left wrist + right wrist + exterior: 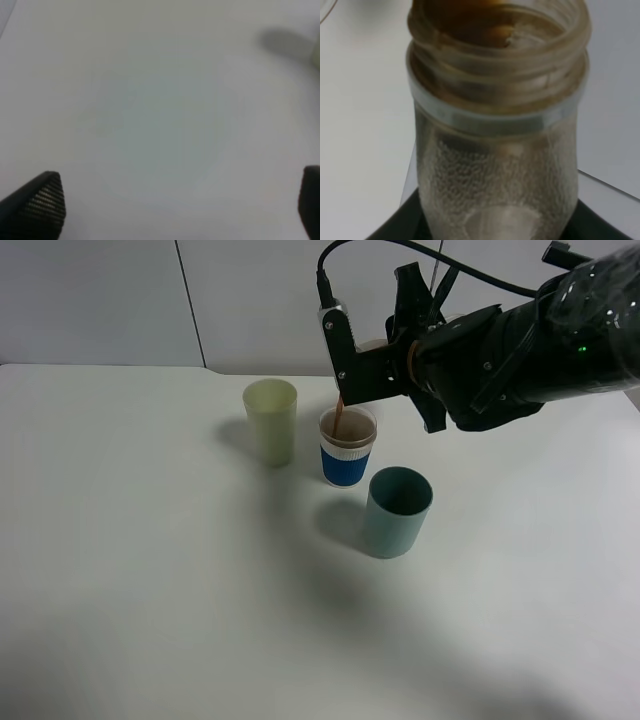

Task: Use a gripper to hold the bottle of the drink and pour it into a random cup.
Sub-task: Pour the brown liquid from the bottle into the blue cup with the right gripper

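Note:
My right gripper (368, 358) is shut on the bottle of the drink (374, 344) and holds it tipped over the cup (348, 458), a short white cup with a blue band. A thin brown stream (340, 416) runs from the bottle's mouth into the cup, which holds brown liquid. The right wrist view shows the clear bottle (497, 150) close up, its wide threaded neck wet with brown drink; its label is hidden. My left gripper (175, 207) is open and empty above bare white table, out of the exterior view.
A pale yellow-green tumbler (271, 421) stands just left of the cup. A teal cup (398, 511) stands in front of it to the right. The white table (150, 570) spreads wide to the left and front.

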Robot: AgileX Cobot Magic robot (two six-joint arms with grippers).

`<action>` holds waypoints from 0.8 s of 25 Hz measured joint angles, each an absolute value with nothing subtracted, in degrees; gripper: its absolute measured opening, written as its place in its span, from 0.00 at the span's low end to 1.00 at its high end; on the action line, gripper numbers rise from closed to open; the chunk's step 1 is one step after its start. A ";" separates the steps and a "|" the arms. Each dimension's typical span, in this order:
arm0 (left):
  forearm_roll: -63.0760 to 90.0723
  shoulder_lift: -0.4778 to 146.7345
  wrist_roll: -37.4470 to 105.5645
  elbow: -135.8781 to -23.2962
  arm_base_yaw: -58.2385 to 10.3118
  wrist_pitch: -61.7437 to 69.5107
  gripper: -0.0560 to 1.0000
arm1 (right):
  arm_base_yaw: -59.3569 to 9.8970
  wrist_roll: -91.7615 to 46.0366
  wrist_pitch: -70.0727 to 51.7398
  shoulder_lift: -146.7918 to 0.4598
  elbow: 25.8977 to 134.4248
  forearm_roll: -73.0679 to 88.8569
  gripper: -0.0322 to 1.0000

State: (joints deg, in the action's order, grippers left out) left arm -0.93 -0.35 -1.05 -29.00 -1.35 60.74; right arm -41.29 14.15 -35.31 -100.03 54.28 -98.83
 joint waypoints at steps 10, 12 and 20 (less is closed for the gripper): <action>-0.93 -0.35 -1.05 -29.00 -1.35 60.74 0.93 | -41.29 11.33 -35.31 -100.03 54.28 -98.83 0.39; -0.93 -0.35 -1.05 -29.00 -1.35 60.74 0.93 | -41.29 11.21 -35.31 -100.03 54.28 -98.83 0.39; -0.93 -0.35 -1.05 -29.00 -1.35 60.74 0.93 | -41.29 10.05 -35.31 -100.03 54.28 -98.83 0.39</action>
State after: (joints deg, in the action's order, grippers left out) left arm -0.93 -0.35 -1.05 -29.00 -1.35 60.74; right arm -41.29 10.05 -35.31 -100.03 54.28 -98.83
